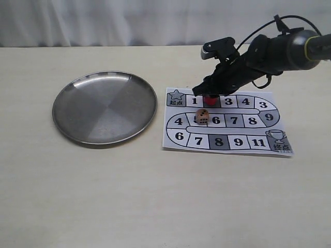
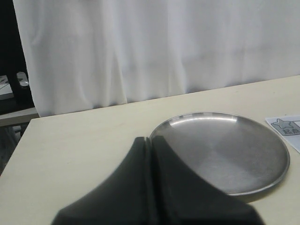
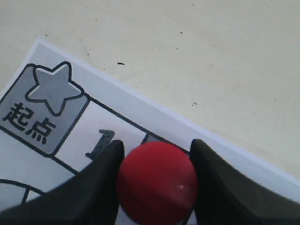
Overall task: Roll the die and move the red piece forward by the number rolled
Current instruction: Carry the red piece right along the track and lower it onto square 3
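Evidently the rolling half of the job was done. The small pale tan wooden die with dark pips lay at rest on the printed paper game board with numbered squares. It covered the square between 4 and 6 in the middle row, well apart from the round, shallow stainless-steel plate on the cream tabletop. Its top face was too small to count in any view, so the number rolled could not be told.

The small, plain, cylindrical red piece stood upright in the top row, on the dark square between 1 and 3. That put it 2 squares along from the grey, star-marked start square. The right gripper sat low over it. Its 2 black fingers were parted only as wide as the piece and pressed against either side, so it had hold of the piece. Whether the piece rested on the paper or hung just clear of it could not be judged. The left gripper hung well back from the plate with its fingers pressed together and nothing between them.

Judged from this, the moving step was in hand. Whether that dark square was the landing place or only a stop along the way depended on the unread die. At the least, the piece remained to be set upright inside 1 square and let go.
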You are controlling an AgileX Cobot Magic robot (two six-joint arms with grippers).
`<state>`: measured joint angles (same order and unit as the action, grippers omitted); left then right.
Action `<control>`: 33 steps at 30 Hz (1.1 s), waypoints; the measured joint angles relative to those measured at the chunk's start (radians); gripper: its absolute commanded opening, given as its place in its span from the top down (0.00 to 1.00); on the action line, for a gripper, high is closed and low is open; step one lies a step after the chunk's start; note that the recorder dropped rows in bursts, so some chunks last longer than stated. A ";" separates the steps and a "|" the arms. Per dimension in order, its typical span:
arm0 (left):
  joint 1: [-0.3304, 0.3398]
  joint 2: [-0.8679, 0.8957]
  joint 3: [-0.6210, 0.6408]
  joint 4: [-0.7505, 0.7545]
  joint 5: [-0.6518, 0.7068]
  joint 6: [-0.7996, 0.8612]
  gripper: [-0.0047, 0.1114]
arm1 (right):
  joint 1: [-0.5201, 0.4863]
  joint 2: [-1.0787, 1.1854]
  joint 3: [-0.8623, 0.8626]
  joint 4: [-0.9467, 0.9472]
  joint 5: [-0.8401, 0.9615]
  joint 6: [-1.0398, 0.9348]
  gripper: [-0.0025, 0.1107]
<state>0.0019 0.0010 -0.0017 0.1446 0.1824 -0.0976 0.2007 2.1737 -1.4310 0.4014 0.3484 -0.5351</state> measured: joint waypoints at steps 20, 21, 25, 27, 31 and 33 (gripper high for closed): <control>0.000 0.000 0.000 0.000 0.000 0.000 0.96 | -0.079 -0.246 0.046 -0.022 0.018 0.031 0.94; 0.000 0.000 0.000 0.000 0.000 0.000 0.96 | -0.082 -0.229 0.060 -0.022 0.006 0.032 0.94; 0.000 0.000 0.000 0.000 0.000 0.000 0.96 | -0.084 -0.135 0.109 -0.022 -0.050 0.035 0.94; 0.000 0.000 0.000 0.000 0.000 0.000 0.96 | -0.084 -0.078 0.121 -0.022 -0.063 0.035 0.94; 0.000 0.000 0.000 0.000 0.000 0.000 0.96 | -0.084 -0.044 0.125 -0.022 -0.086 0.039 0.94; 0.000 0.000 0.000 0.000 0.000 0.000 0.96 | -0.084 -0.044 0.125 -0.022 -0.086 0.040 0.93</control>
<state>0.0019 0.0010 -0.0017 0.1446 0.1824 -0.0976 0.1168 2.1298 -1.3058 0.3799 0.2621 -0.4947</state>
